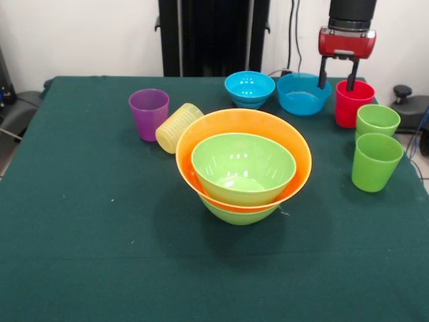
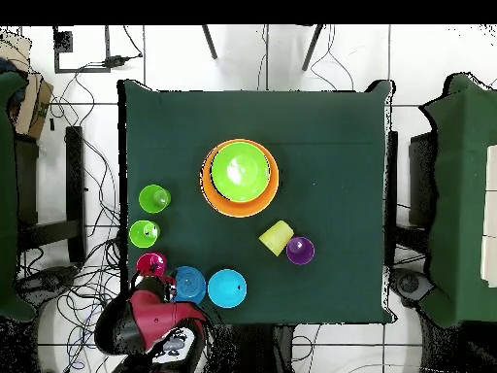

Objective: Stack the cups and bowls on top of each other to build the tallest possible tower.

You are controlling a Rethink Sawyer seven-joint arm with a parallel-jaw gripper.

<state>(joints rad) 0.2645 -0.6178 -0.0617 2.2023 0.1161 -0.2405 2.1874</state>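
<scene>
The tower at the table's middle is a lime green bowl [image 1: 238,215], the large orange bowl [image 1: 295,144] in it, and a second lime green bowl [image 1: 242,168] on top; it also shows in the overhead view [image 2: 240,171]. The red cup [image 1: 352,102] stands apart on the table at the back right. My gripper [image 1: 337,79] hangs open just over it, one finger at the cup's rim, the other towards a blue bowl [image 1: 303,94]. A second blue bowl [image 1: 249,88] sits beside that one. Two light green cups [image 1: 377,121] [image 1: 375,161] stand in front of the red cup.
A purple cup [image 1: 149,113] stands upright at the back left, and the ribbed yellow cup [image 1: 177,127] lies on its side against it, close to the orange bowl. The green tablecloth [image 1: 100,255] covers the table. Chairs and cables surround the table in the overhead view.
</scene>
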